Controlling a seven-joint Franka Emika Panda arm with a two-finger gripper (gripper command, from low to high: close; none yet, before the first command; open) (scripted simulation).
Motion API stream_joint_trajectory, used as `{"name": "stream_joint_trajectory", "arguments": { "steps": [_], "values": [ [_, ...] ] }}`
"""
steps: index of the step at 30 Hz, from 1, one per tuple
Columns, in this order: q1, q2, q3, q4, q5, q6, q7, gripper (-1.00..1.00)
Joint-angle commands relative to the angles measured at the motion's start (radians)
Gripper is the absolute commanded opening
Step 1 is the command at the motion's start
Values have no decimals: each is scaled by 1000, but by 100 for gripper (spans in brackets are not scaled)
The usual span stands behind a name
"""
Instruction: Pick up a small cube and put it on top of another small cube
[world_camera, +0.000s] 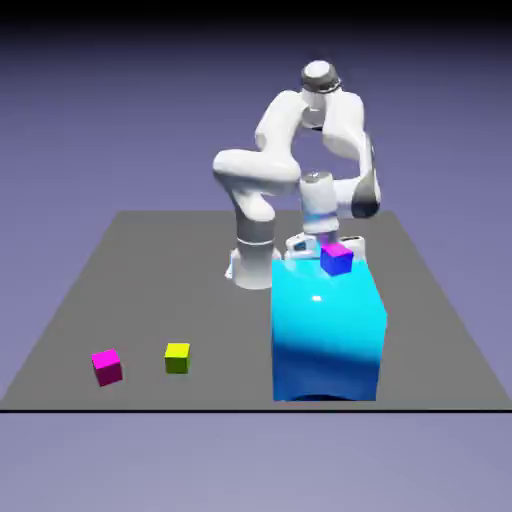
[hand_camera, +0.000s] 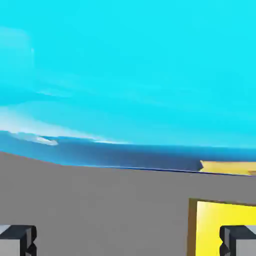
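Note:
In the hand view a small cube (hand_camera: 212, 227) shows its yellow top face at the bottom right, with a darker olive edge on its left. It lies on the grey table (hand_camera: 100, 210), cut off by the picture's edge. My gripper (hand_camera: 128, 241) is open and empty, its fingertips (hand_camera: 17, 240) far apart; the right one overlaps the cube's yellow face. In the exterior view my hand (world_camera: 318, 212) reaches down behind a big cyan block (world_camera: 328, 330), which hides the fingers and this cube.
The big cyan block's glossy side (hand_camera: 130, 75) fills the hand view's upper half, close ahead. On its top sits a blue cube with a magenta top (world_camera: 337, 259). At the exterior view's left lie a magenta cube (world_camera: 107, 366) and a yellow-green cube (world_camera: 177, 357).

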Motion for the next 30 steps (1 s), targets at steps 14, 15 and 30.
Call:
{"name": "stream_joint_trajectory", "arguments": {
  "steps": [14,15,30],
  "values": [
    [97,-436,351,28,342,-384,144,0],
    [105,-472,379,31,371,-416,155,0],
    [105,-474,381,31,372,-418,156,-100]
  ]
}}
